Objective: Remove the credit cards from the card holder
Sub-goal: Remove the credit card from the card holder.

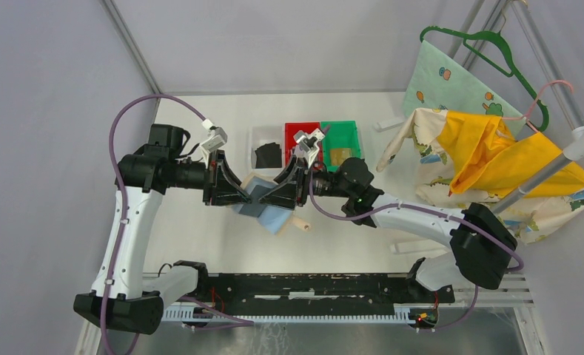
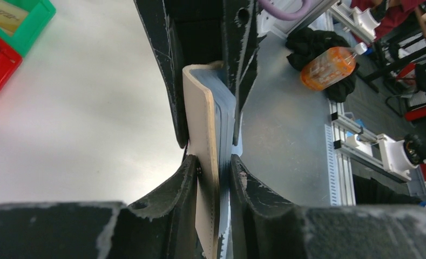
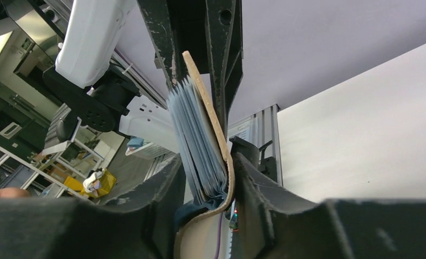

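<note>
While your left claw [image 2: 213,162] is clamped on the card holder [image 2: 202,124], beige cover against one pad and the stack of clear sleeves [image 3: 191,135] against the other, the holder hangs between the two arms, lifted off the table [image 2: 92,108]. Your right claw [image 3: 208,156] meets it from the opposite side. Its fingers stand apart, one close against each face of the folded end, but you cannot tell from these views whether they press or merely flank it.

You look to be between pulls, steadying the holder before going for another card. The sleeves show their flat faces from above, but whether any card is left inside is hidden. The next move calls for fanning the sleeves, pinching one card edge with the right claw against the left's hold, and drawing it straight out of its pocket.

Beyond, a black card [image 1: 268,157] lies in the white bin [image 1: 266,132] and a gold-tan card [image 1: 339,155] in the green bin [image 1: 359,144], with the red bin [image 1: 294,127] between them. Print on the gold-tan card is too blurred to read, and no other writing is legible.
</note>
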Robot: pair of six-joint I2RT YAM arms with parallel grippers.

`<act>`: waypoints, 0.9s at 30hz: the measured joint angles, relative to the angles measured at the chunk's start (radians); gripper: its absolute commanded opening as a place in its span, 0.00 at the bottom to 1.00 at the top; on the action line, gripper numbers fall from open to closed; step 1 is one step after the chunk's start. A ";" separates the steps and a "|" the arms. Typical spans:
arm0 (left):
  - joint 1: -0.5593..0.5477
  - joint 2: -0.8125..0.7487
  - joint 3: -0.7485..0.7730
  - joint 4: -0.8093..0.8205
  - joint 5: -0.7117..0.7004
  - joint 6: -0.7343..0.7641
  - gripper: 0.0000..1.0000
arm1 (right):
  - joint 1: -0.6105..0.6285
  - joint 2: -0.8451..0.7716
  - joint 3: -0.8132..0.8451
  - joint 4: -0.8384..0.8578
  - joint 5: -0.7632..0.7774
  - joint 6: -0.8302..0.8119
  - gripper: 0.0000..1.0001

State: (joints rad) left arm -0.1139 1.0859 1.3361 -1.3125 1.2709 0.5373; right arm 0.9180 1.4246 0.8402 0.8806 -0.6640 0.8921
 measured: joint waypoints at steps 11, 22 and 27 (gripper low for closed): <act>-0.004 0.004 0.018 -0.034 0.050 -0.024 0.52 | 0.004 -0.017 -0.048 0.101 -0.042 0.012 0.00; -0.004 0.032 0.027 -0.117 0.108 0.007 0.39 | 0.005 -0.027 -0.072 0.163 -0.078 0.028 0.00; -0.005 0.032 0.027 -0.141 0.128 0.016 0.29 | 0.005 -0.029 -0.084 0.188 -0.081 0.031 0.00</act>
State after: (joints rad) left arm -0.1192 1.1175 1.3628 -1.4536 1.3987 0.5533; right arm 0.9230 1.3952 0.7563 1.0687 -0.7452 0.9234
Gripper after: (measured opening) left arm 0.340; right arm 0.212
